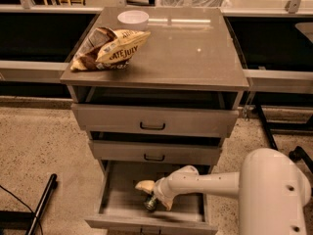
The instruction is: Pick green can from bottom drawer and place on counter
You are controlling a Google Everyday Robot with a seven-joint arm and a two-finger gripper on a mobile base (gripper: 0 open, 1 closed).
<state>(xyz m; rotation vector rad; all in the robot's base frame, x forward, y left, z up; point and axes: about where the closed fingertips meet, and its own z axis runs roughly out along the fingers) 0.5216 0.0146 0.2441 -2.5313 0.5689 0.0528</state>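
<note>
So the gripper [155, 196] sits in the bottom drawer [115, 202], fingers [145, 185] spread astride the green can [150, 203] near its front edge, not clamped yet -- I'd center, squeeze firm, lift straight toward the counter [186, 53].

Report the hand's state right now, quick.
Hand: inside the open lowest grey drawer, right at the slim green drink can; open.
</note>
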